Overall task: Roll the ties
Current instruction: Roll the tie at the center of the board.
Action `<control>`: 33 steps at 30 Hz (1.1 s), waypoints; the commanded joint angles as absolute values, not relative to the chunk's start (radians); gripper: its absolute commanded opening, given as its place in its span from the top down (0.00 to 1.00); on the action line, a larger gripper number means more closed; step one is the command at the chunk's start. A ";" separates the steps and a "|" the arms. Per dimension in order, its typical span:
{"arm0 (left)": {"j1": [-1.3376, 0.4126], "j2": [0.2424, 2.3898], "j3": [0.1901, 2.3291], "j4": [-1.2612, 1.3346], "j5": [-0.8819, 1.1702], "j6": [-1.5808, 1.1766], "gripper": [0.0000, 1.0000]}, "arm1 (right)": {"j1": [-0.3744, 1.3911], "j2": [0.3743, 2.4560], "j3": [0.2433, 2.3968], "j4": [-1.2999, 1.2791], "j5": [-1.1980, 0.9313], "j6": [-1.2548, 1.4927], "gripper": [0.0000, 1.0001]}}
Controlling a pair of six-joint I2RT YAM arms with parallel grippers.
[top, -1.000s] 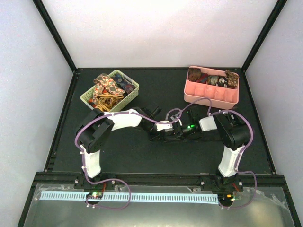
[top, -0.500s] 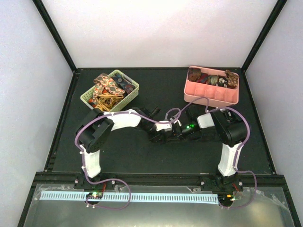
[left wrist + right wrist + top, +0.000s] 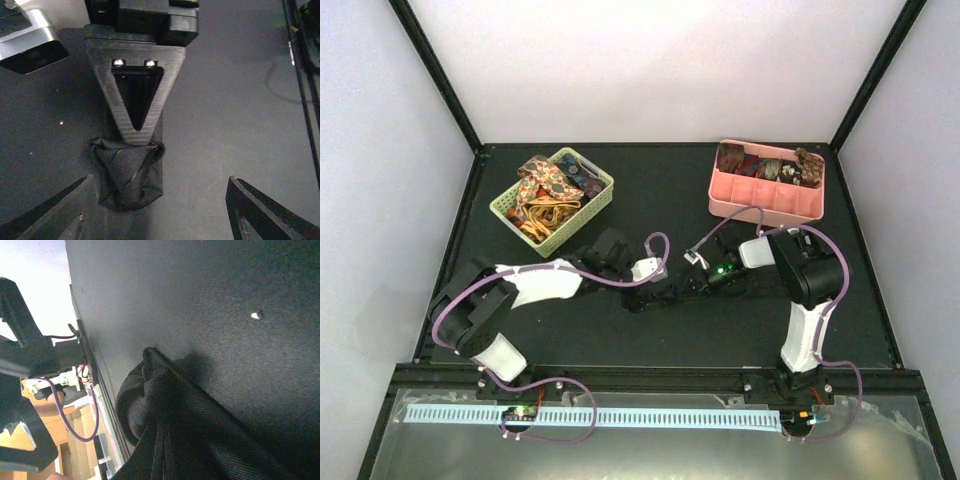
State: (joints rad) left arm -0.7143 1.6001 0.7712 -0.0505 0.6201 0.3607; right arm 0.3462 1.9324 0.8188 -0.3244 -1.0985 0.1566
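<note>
- Black desk (image 3: 670, 190) with pale walls (image 3: 650, 60) all round. A green basket (image 3: 601, 186) of loose ties (image 3: 548, 180) sits far left, and a pink tray (image 3: 765, 208) with rolled ties (image 3: 760, 166) far right.
- The overhead view barely shows the dark tie (image 3: 127, 175) mid-desk. The left wrist view shows it as a small bundle lying on the desk, with the right hand (image 3: 136, 131) clamped on its far edge. The left hand (image 3: 159, 200) is spread wide around it.
- Compared with a second ago, the left arm has swung back to the near left and its hand has opened up. The right hand has closed.

Part of dark tie (image 3: 150, 407) off-frame
</note>
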 commanded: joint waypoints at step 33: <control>-0.785 1.854 0.629 0.470 0.455 0.376 0.67 | 0.340 1.963 0.883 -0.424 -1.015 0.071 0.95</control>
